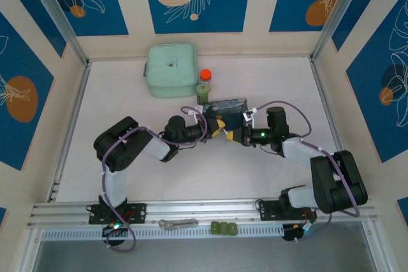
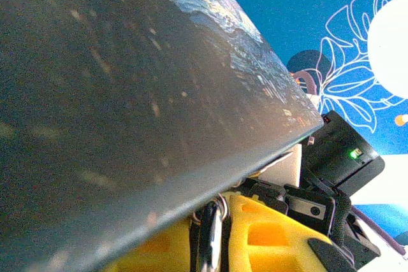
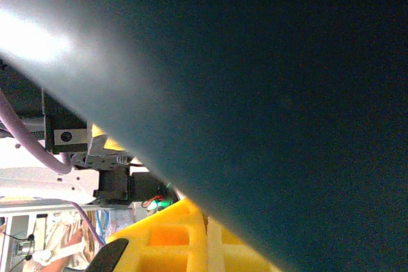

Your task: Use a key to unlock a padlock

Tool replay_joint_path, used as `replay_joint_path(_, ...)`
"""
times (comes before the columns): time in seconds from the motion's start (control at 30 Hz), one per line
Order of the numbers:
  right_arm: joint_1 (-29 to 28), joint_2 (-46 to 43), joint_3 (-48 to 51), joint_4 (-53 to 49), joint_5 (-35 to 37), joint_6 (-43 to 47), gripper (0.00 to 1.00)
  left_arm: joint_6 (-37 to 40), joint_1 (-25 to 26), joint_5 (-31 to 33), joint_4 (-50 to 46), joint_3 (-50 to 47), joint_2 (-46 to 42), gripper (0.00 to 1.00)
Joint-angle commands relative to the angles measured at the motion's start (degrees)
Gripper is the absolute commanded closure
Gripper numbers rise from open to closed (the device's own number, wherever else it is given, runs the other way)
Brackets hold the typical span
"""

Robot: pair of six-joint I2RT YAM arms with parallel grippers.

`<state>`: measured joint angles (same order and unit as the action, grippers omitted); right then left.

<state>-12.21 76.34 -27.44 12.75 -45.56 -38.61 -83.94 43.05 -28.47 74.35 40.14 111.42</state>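
My yellow left fingers [image 2: 264, 234] pinch the tiny dark padlock [image 2: 210, 232] at six o'clock of the blue swirly-painted box [image 1: 228, 106]. The right fingers [image 3: 182, 234], pressed together, sit nearest at its five o'clock. I can't tell whether they carry the key.

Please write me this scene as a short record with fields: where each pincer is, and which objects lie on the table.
blue box: middle of the table
left pincer: at the blue box's near edge
right pincer: shut, close beside the left pincer
metal loop: between yellow fingers in the left wrist view; what it belongs to is unclear
mint case: far side, left of centre
orange-capped bottle: between mint case and blue box
grey tool: at the table's near edge
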Motion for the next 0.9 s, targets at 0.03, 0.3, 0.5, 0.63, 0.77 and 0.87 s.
replay_joint_path(0.03, -1.15, 0.44, -1.84, -0.94, -1.84, -0.90, 1.00, 0.81, 3.68, -6.04, 6.34, 2.84, -0.15, 1.00)
replay_joint_path(0.3, -0.35, 0.29, -5.32, -6.02, 5.70, -1.53, 1.00, 1.41, 4.16, -9.01, 6.34, 2.18, -1.28, 1.00)
replay_joint_path(0.5, -0.12, 1.36, -8.25, -10.91, 11.78, -2.03, 1.00, 1.98, 4.29, -10.27, 6.34, 1.52, -2.23, 1.00)
replay_joint_path(0.63, -0.02, 1.53, -9.02, -12.34, 16.12, -3.75, 1.00, 2.08, 4.31, -10.55, 6.34, 1.52, -2.39, 1.00)
replay_joint_path(0.77, -0.01, 1.03, -9.22, -12.36, 19.59, -5.92, 1.00, 2.14, 4.26, -10.98, 6.34, 1.62, -2.43, 1.00)
replay_joint_path(0.87, 0.26, 1.18, -9.47, -11.54, 20.65, -6.77, 1.00, 2.23, 4.28, -11.30, 6.33, 1.70, -2.60, 1.00)
